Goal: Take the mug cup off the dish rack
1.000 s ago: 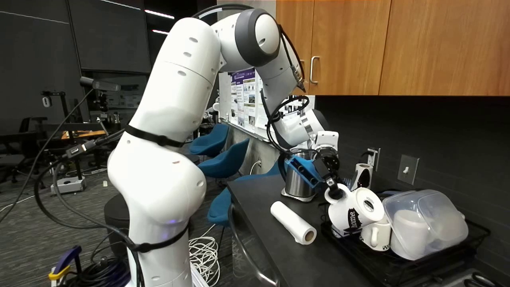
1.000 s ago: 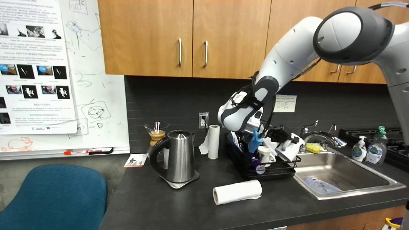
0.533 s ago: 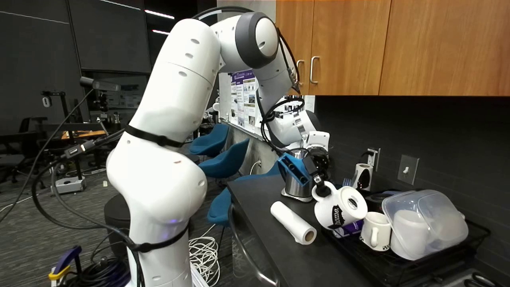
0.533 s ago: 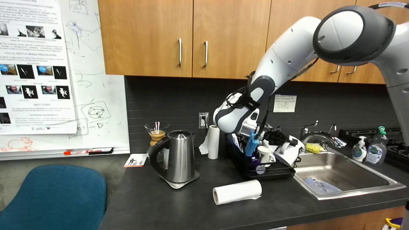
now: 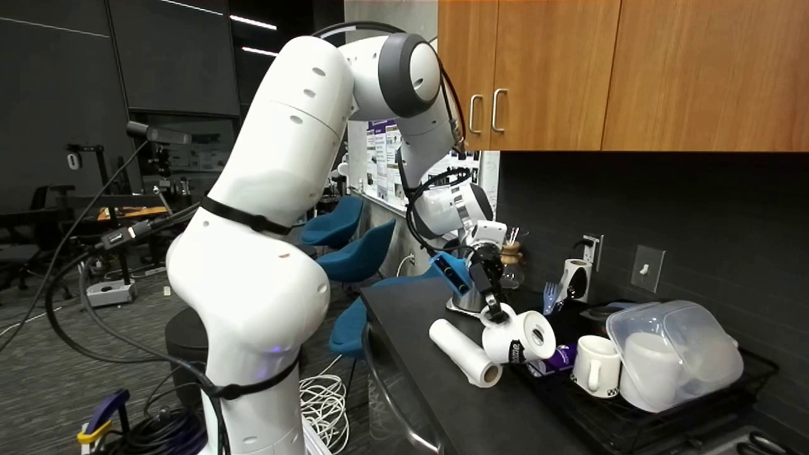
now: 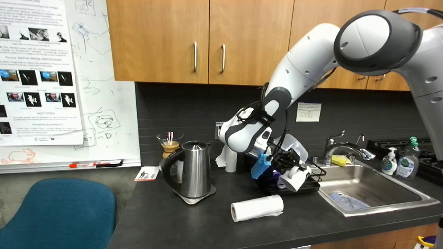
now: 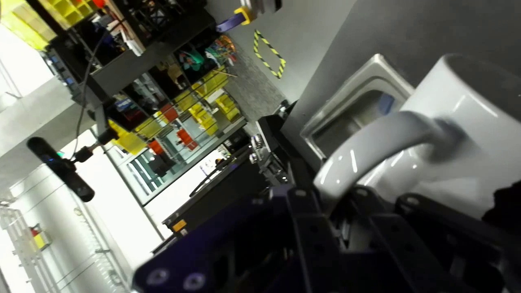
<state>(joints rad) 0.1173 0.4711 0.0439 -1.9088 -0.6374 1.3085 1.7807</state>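
Observation:
The mug cup (image 5: 504, 341) is white with a black "home" marking. It hangs tilted in the air, its base showing in an exterior view; it also shows in an exterior view (image 6: 294, 180). My gripper (image 5: 497, 313) is shut on its handle. In the wrist view the handle (image 7: 366, 150) runs down between the fingers of my gripper (image 7: 331, 197); the mug's body (image 7: 472, 150) stands to the right. The black dish rack (image 5: 594, 417) is beside and below the mug. In an exterior view the mug overlaps the rack's front part (image 6: 294, 190).
The rack holds a plainer white cup (image 5: 596, 368), a cloudy clear container (image 5: 676, 351) and a purple item (image 5: 564, 359). A paper towel roll (image 5: 464, 351) lies on the counter near the mug. A steel kettle (image 6: 196, 173) and a sink (image 6: 384, 207) flank the area.
My gripper has carried the mug away from the rack's cup and container, toward the paper towel roll. More of the white cup and purple item shows in an exterior view. The grip is unchanged.

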